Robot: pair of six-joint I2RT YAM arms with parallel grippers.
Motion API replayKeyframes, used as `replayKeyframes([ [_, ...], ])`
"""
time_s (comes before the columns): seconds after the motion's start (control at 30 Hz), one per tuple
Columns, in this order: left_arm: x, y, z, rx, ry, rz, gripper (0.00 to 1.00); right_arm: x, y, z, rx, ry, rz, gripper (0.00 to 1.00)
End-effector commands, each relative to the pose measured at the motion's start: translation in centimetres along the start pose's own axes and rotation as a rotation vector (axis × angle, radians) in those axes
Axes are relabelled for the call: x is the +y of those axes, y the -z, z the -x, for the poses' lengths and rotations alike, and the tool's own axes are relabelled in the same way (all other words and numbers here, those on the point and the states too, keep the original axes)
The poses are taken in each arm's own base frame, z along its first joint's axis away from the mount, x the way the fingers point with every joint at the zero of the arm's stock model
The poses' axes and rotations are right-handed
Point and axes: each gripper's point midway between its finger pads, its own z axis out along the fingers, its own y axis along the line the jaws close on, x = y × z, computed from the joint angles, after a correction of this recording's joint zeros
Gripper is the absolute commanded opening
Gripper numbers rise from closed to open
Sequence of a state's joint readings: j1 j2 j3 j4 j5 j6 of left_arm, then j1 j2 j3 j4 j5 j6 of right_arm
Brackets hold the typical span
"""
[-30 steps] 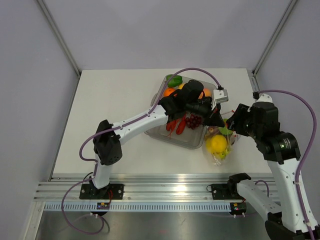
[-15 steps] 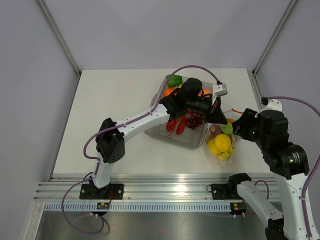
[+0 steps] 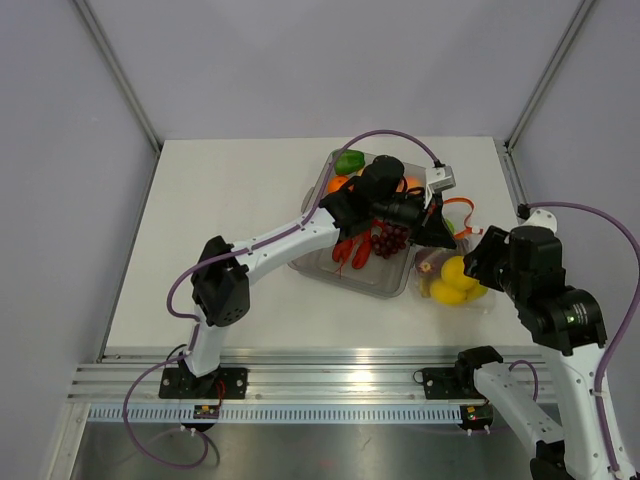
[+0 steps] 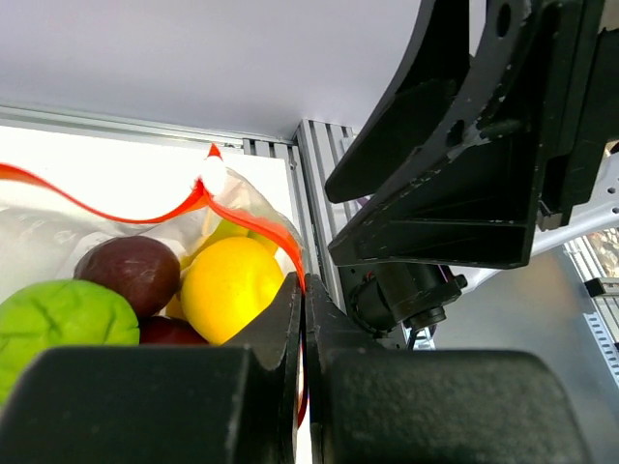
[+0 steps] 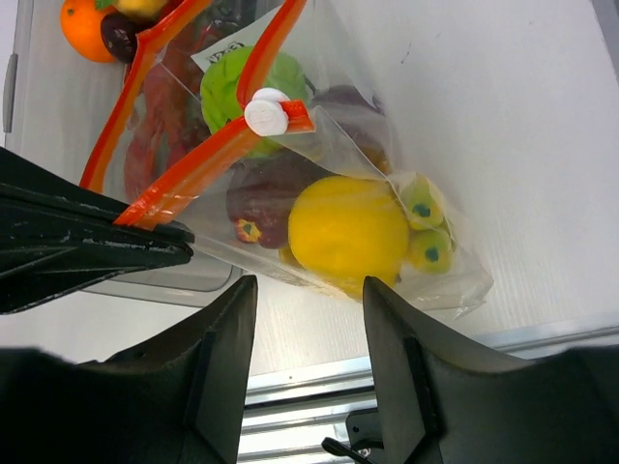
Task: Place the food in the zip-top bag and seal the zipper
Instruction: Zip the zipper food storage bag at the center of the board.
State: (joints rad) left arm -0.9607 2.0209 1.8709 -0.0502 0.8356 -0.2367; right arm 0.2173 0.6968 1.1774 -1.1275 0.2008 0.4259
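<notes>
**A:** Since the counter (image 3: 230, 230) is the biggest thing here, what lies on it?

**B:** A clear tray (image 3: 385, 287), far and right of centre. The bag (image 5: 426, 116) lies just right of it.

**A:** And the arms?

**B:** The left arm reaches across the tray. The left gripper (image 4: 303, 290) has its fingers together, clamped on the zipper (image 5: 184, 179) at the bag's left end. The right gripper (image 5: 309, 290) hangs above the bag with its fingers apart and nothing between them.

**A:** What food is in the bag?

**B:** A yellow fruit (image 5: 348, 230) near the bottom, a green one (image 5: 237, 92) up by the mouth and a dark red one (image 5: 266, 193) between them. Small bananas (image 5: 426, 232) sit at the right corner.

**A:** What's in the tray?

**B:** A lobster (image 3: 352, 250), with grapes (image 3: 390, 240) just right of it. A pepper (image 3: 349, 161) is at the far edge, and an orange (image 5: 87, 24) is there too.

**A:** Is the bag's mouth closed?

**B:** No. The two orange strips stand apart, and the white slider (image 5: 269, 111) sits near the end where they meet.
</notes>
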Motion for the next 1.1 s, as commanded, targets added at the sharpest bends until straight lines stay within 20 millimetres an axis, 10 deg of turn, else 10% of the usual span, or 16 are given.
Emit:
replayKeyframes([
  [0.0,-1.3,0.7,2.6,-0.067,-0.083,-0.048,0.0,0.5,-0.6,2.0,-0.072,-0.013,-0.001,0.55],
  [0.37,-0.4,1.9,1.2,-0.048,-0.042,-0.044,0.0,2.5,-2.2,2.6,-0.027,0.23,0.098,0.46],
  [0.63,0.5,2.7,0.9,-0.062,-0.031,-0.017,0.0,2.2,-1.3,2.4,-0.161,0.262,0.156,0.67],
  [1.07,0.4,3.2,-0.3,-0.054,0.001,-0.041,0.0,2.0,-4.5,1.8,-0.143,0.311,0.124,0.67],
])
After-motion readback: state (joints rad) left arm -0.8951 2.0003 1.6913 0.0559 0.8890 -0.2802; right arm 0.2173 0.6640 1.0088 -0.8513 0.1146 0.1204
